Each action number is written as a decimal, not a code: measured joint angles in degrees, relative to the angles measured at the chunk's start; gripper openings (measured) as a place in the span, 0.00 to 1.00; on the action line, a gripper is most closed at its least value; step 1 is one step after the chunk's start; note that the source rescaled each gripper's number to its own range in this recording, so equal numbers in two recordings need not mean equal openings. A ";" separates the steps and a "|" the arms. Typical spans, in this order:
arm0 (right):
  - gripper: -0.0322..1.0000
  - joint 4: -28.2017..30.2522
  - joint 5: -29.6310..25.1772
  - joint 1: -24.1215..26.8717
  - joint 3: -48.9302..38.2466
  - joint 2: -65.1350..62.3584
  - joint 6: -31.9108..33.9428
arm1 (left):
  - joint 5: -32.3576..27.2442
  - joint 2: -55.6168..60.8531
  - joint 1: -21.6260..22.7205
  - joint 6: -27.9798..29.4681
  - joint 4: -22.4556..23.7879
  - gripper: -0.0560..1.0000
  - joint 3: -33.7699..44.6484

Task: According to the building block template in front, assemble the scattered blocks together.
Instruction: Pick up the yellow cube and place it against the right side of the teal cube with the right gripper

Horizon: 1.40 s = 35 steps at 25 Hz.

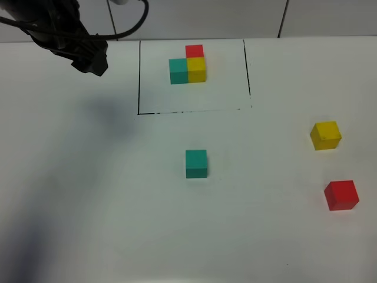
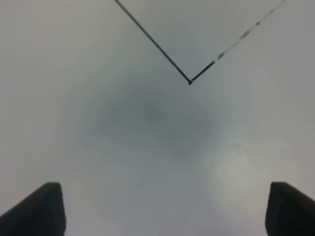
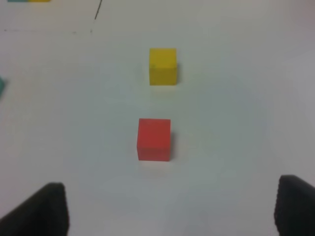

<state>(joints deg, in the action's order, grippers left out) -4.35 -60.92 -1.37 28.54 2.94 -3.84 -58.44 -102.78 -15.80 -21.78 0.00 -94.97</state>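
Observation:
The building block template (image 1: 188,66) is an L of teal, yellow and red cubes inside a thin black rectangle at the table's far middle. Of the scattered blocks, the teal cube (image 1: 196,163) sits mid-table, while the yellow cube (image 1: 326,135) and the red cube (image 1: 341,195) lie at the right. My left gripper (image 2: 162,211) hangs open and empty over bare table near the frame's corner (image 2: 190,81); its arm (image 1: 88,53) is at the far left. Open too, my right gripper (image 3: 172,209) is held high, well back from the red cube (image 3: 154,139), with the yellow cube (image 3: 163,66) beyond.
The white table (image 1: 106,206) carries only the cubes and the black frame line (image 1: 139,76). A wall runs behind the table's far edge. The right arm does not show in the exterior view.

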 joint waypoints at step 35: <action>0.73 -0.18 0.00 0.00 0.00 0.00 0.08 | 12.48 76.04 3.13 26.22 5.49 0.84 53.83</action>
<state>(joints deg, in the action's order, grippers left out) -4.52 -60.92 -1.37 28.54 2.94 -3.76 -45.95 -26.74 -12.67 4.44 5.49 -41.14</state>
